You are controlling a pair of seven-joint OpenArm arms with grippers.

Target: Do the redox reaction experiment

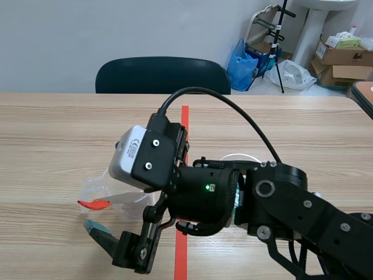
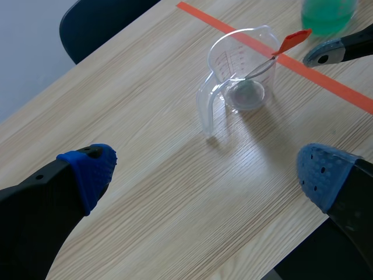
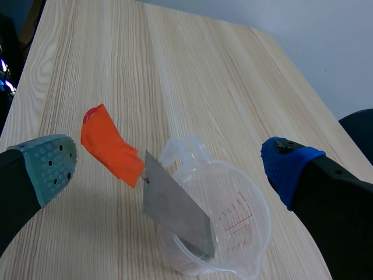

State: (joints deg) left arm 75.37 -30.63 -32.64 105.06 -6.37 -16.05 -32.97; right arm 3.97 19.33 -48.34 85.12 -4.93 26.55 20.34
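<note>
Pale wood of the table (image 1: 58, 128) is being backed by a black chair (image 1: 162, 74). Toward the left, a clear measuring cup (image 1: 96, 188) is being left standing upright, and a metal strip (image 3: 175, 207) with an orange tab is being propped slantwise inside it. The left gripper (image 2: 207, 172) is being held short of the cup, jaws spread wide around nothing. The right gripper (image 3: 172, 166) is being held over the cup, jaws wide apart, neither pad pressed to the strip. Across the orange-red tape line (image 2: 326, 87) from the cup, a vessel of green liquid (image 2: 328, 14) is being kept. Cardboard boxes (image 1: 344, 55) are being stored at the far right.
</note>
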